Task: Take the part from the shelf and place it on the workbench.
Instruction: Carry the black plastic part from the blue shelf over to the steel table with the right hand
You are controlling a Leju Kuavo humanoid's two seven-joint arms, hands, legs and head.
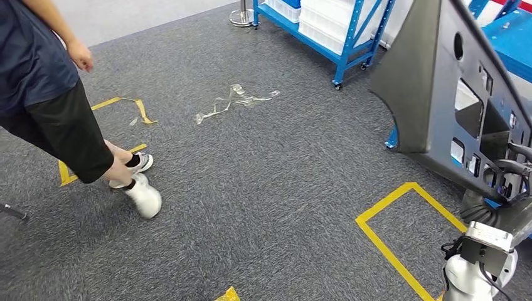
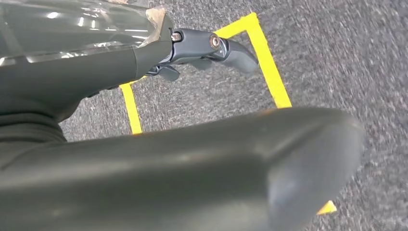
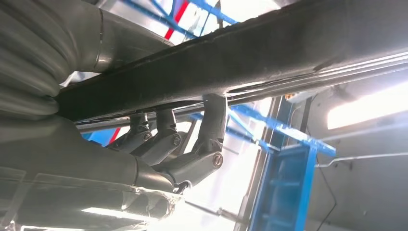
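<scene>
So the right hand (image 3: 163,144) has its fingers hooked round the edge of the part (image 1: 439,94), held up at the right of the head view.
Open carpet (image 1: 263,182) ahead, a person (image 1: 50,94) off left, blue shelf (image 1: 339,37) behind. Left hand (image 2: 202,48) holds nothing, fingers loosely curled over the yellow tape (image 2: 267,67); the part's top is cut off.

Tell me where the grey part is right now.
In the head view the grey part is at the right, held by the right hand, above the yellow tape square.
</scene>
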